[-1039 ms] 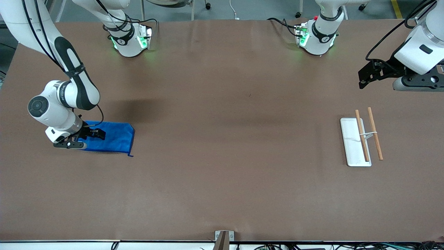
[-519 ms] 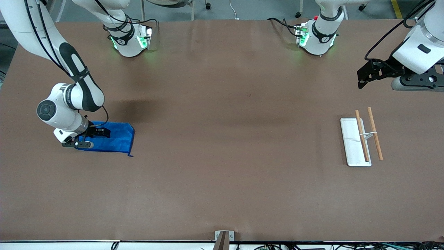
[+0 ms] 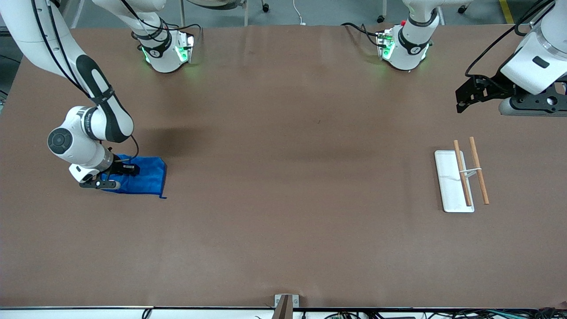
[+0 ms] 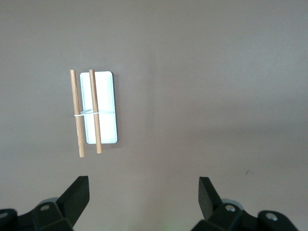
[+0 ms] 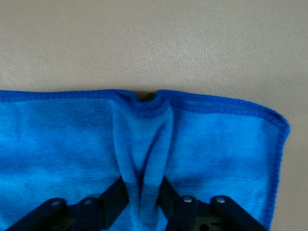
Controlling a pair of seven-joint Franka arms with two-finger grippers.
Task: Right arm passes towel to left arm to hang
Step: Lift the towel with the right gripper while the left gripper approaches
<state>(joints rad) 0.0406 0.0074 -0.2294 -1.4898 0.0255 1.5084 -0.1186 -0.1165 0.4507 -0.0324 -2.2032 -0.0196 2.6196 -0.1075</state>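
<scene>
while right gripper (image 5: 143, 192) pinches towel (image 3: 148, 177), left gripper (image 4: 143, 192) waits, fingers apart

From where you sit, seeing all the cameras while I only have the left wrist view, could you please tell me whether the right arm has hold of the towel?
Observer: Yes. The right gripper has pinched a fold of the towel between its fingers.
Operator: Is the towel off the table?
Observer: No, it lies on the table at the right arm's end.
Operator: Where is my gripper?
Observer: The left gripper waits open in the air at the left arm's end, the rack lower in the front view.
</scene>
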